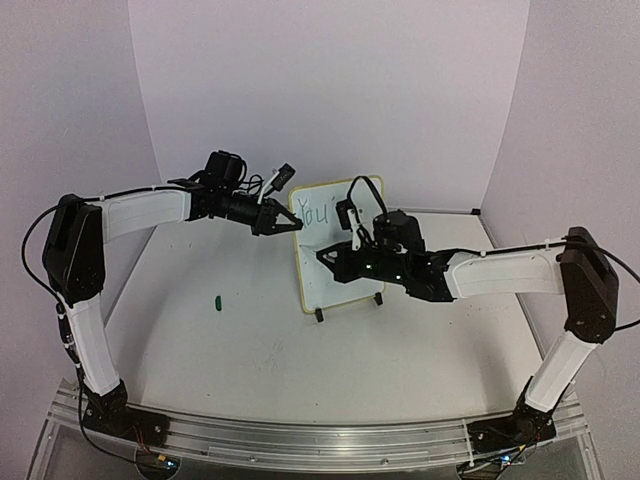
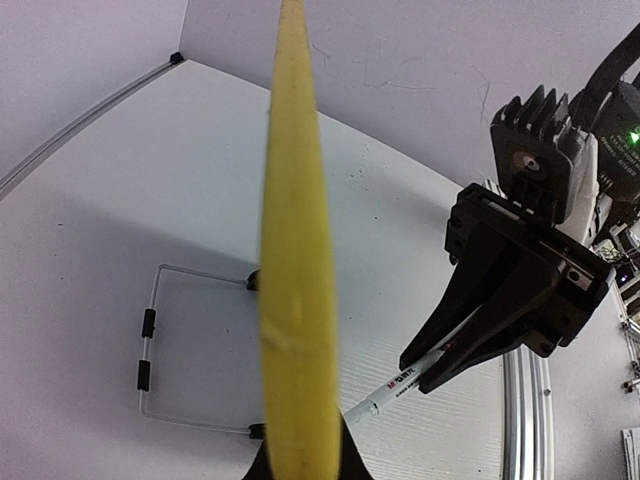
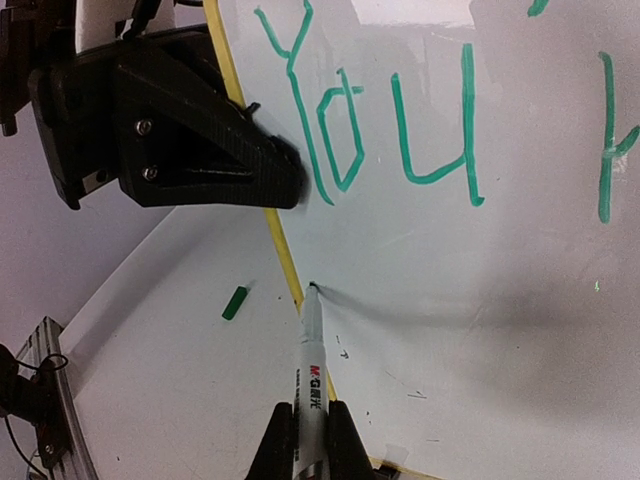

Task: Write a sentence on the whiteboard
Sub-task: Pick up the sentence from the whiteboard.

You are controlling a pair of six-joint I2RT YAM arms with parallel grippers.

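Green writing (image 3: 380,130), "You" plus a few further strokes, runs along the top of the board (image 1: 335,292), which stands tilted near the tabletop's far edge, about midway. Its face below the letters is blank, and bare tabletop lies open toward the near and left edges. One board, one marker (image 3: 312,370), one green cap (image 1: 217,301). The left gripper (image 1: 288,222), arm reaching level from the left, clamps the board's upper-left frame. The right gripper (image 1: 328,256), forearm low, pinches the marker, tip at the board's left edge.

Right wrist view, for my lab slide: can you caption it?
Right claw holds marker tip by the whiteboard's yellow frame, below green "You"; left claw grips that frame.
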